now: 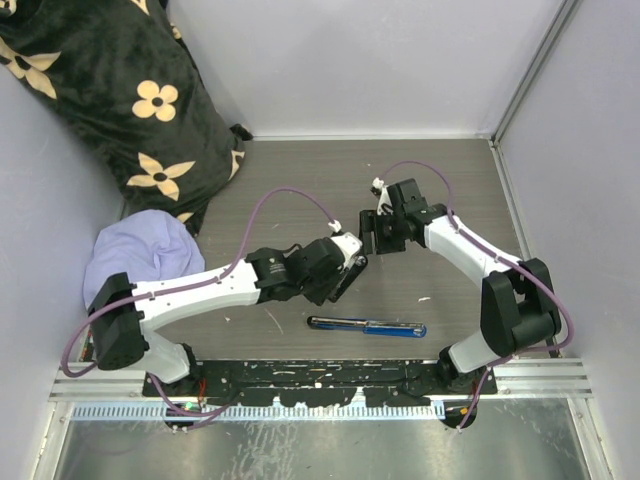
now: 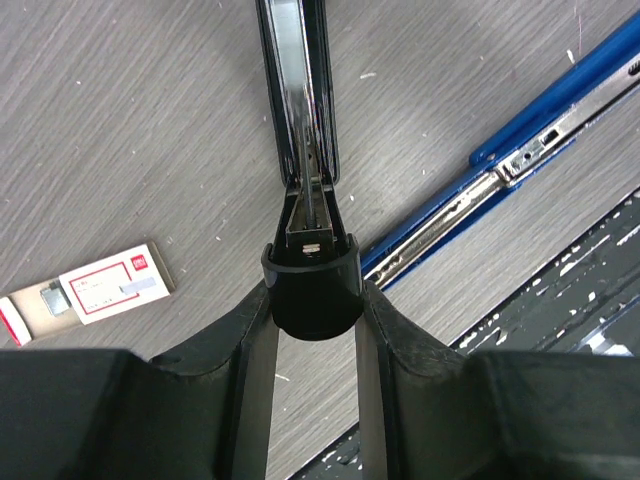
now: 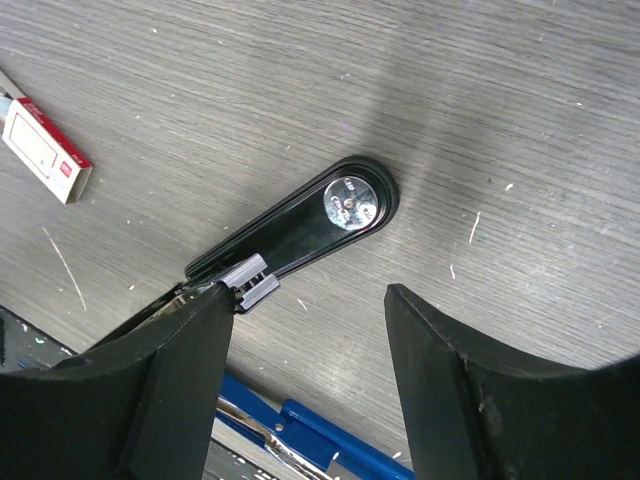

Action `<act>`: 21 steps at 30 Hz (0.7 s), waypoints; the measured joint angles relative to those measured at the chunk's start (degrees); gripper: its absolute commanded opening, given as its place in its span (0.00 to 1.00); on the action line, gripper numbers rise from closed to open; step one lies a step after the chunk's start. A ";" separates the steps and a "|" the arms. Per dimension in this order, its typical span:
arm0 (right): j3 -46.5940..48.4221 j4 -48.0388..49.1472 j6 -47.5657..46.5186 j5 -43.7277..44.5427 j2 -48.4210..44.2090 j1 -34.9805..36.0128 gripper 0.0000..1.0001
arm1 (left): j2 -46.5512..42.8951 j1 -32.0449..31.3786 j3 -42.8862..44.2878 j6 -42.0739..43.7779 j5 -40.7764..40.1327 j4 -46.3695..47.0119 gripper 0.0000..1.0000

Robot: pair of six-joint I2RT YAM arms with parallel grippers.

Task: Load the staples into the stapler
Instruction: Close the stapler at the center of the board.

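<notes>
My left gripper (image 2: 312, 300) is shut on the rounded front end of a black stapler (image 2: 300, 110), whose open channel points away from it. In the top view the left gripper (image 1: 345, 268) holds the stapler (image 1: 352, 278) at mid-table. My right gripper (image 3: 305, 298) is open just above the stapler's black base (image 3: 300, 225), and its left fingertip (image 3: 205, 315) is next to a grey clip on the stapler. It is close beside the left gripper in the top view (image 1: 373, 236). The staples box (image 2: 105, 288), white with a red label, lies flat on the table (image 3: 45, 150). It is hidden in the top view.
A blue stapler (image 1: 368, 326) lies opened flat near the front edge, also seen from both wrists (image 2: 520, 160) (image 3: 300, 430). A black flowered cushion (image 1: 120, 90) and a lavender cloth (image 1: 140, 255) fill the left side. A black rail (image 1: 320, 385) runs along the near edge.
</notes>
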 measured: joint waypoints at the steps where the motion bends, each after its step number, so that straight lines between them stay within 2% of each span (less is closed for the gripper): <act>1: -0.15 0.00 0.13 0.00 -0.59 0.07 0.65 | 0.39 0.11 0.37 0.15 0.00 0.13 0.07; 14: -5.20 3.56 2.54 -0.83 -1.05 0.11 0.54 | 9.33 1.16 7.39 3.74 0.07 4.90 0.09; 18: -7.13 5.40 3.23 -0.90 -0.48 0.17 0.52 | 12.31 1.16 7.69 4.85 0.44 3.93 0.13; 21: -8.04 6.29 3.89 -1.16 -0.11 0.02 0.52 | 14.43 1.16 8.04 5.25 0.35 3.50 0.22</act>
